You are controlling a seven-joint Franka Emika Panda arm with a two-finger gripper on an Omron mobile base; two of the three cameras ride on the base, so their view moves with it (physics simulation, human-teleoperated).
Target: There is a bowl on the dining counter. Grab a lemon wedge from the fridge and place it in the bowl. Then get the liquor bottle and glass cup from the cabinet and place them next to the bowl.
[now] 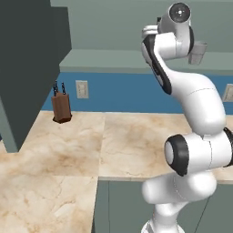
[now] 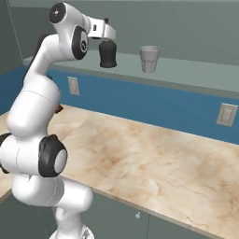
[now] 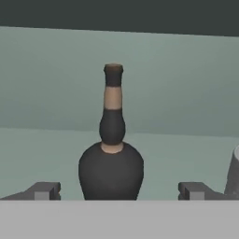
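The liquor bottle (image 3: 111,168), squat and dark with a thin neck, stands upright on the open cabinet's shelf (image 2: 186,74). My gripper (image 3: 119,191) is open, with one fingertip on each side of the bottle's round body and clear space between them and it. From the right base camera the bottle (image 2: 108,53) sits just under my raised hand. The glass cup (image 2: 149,59) stands on the same shelf to the bottle's right, apart from it; it also peeks out behind my arm (image 1: 198,52). Bowl, dining counter, lemon wedge and fridge are out of view.
The cabinet's dark door (image 1: 32,59) hangs open at the left. Below the shelf runs a beige marbled counter (image 1: 68,145) against a blue wall with outlets (image 2: 227,115). A brown knife block (image 1: 61,107) stands at the counter's back left.
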